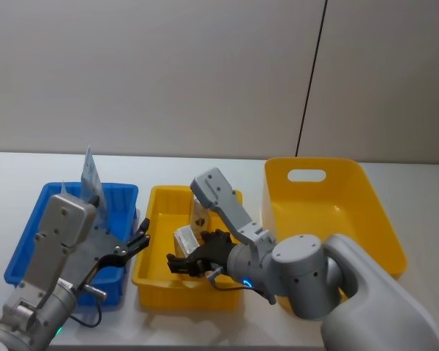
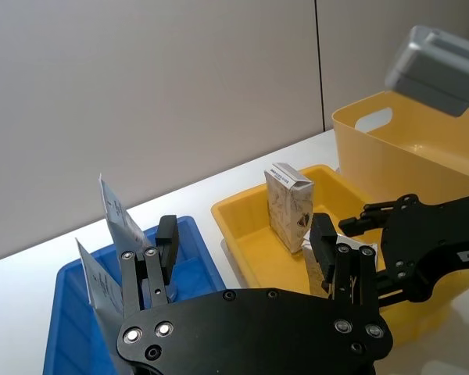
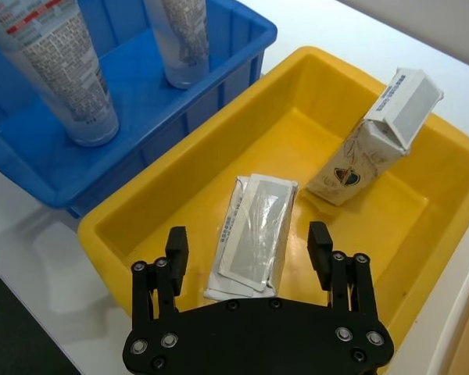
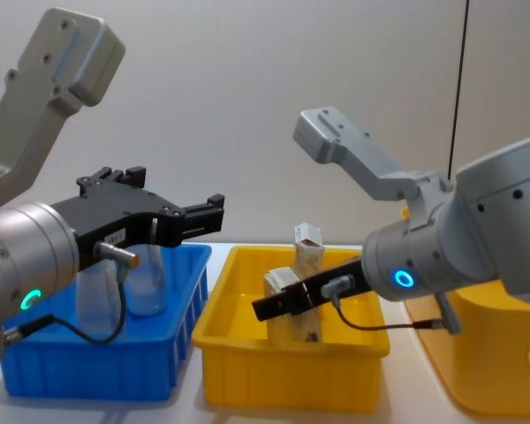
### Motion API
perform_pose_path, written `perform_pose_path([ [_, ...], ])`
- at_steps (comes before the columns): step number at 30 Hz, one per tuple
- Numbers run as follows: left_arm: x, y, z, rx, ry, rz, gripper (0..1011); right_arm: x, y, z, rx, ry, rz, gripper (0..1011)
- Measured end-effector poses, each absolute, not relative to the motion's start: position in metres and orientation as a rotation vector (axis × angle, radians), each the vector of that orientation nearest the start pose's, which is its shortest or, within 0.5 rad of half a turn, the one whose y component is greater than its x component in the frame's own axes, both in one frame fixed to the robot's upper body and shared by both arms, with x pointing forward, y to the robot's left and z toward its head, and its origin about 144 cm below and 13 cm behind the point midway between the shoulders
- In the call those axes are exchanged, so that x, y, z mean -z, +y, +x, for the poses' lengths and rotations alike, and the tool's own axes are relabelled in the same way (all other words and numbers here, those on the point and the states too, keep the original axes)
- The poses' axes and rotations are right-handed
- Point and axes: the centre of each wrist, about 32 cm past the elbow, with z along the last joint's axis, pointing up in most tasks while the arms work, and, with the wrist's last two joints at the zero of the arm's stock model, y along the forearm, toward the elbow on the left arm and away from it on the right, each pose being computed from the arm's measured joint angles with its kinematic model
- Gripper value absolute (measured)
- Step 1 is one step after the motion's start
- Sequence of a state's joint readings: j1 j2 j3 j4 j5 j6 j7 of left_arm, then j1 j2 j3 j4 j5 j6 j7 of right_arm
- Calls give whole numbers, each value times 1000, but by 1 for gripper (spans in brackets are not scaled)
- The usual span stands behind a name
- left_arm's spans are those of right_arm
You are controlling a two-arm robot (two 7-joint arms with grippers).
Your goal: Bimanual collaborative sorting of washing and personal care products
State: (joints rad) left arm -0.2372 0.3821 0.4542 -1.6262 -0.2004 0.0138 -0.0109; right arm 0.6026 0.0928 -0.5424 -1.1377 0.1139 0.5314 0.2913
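- Blue tray [image 1: 29, 241] on the left, two squeeze tubes [image 3: 70, 74] standing upright inside.
- Left gripper [image 4: 210, 215] hovering by that tray's inner edge, fingers spread wide, holding nothing; best kept out of the right arm's way.
- Small yellow tray [image 1: 150, 270] in the middle, holding an upright carton [image 3: 258, 207] and a leaning carton [image 3: 375, 141] behind it.
- Right gripper [image 3: 248, 238] just above the upright carton, spread wide, empty. Likely a pick: lower straight, centre across the narrow width, close gently to avoid crushing.
- Large yellow bin [image 1: 380, 219] on the far right.
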Motion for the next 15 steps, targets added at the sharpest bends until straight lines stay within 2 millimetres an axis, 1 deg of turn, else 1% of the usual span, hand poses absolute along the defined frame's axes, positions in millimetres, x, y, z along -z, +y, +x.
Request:
perform_pose_path([
  [6, -1204, 198, 492, -1124, -268, 61, 1001, -1210, -113, 595, 890, 139, -553, 819],
  [7, -1204, 198, 492, -1124, -268, 61, 1001, -1210, -113, 595, 890, 140, -556, 761],
  [9, -1204, 198, 492, -1124, -268, 61, 1001, -1209, -112, 597, 889, 143, -561, 729],
  [11, -1204, 198, 492, -1124, -268, 61, 1001, -1208, -111, 598, 889, 145, -566, 646],
  [14, -1204, 198, 492, -1124, -268, 61, 1001, -1207, -110, 599, 889, 146, -572, 570],
  [15, -1204, 198, 492, -1124, -268, 61, 1001, -1206, -110, 599, 889, 146, -573, 505],
])
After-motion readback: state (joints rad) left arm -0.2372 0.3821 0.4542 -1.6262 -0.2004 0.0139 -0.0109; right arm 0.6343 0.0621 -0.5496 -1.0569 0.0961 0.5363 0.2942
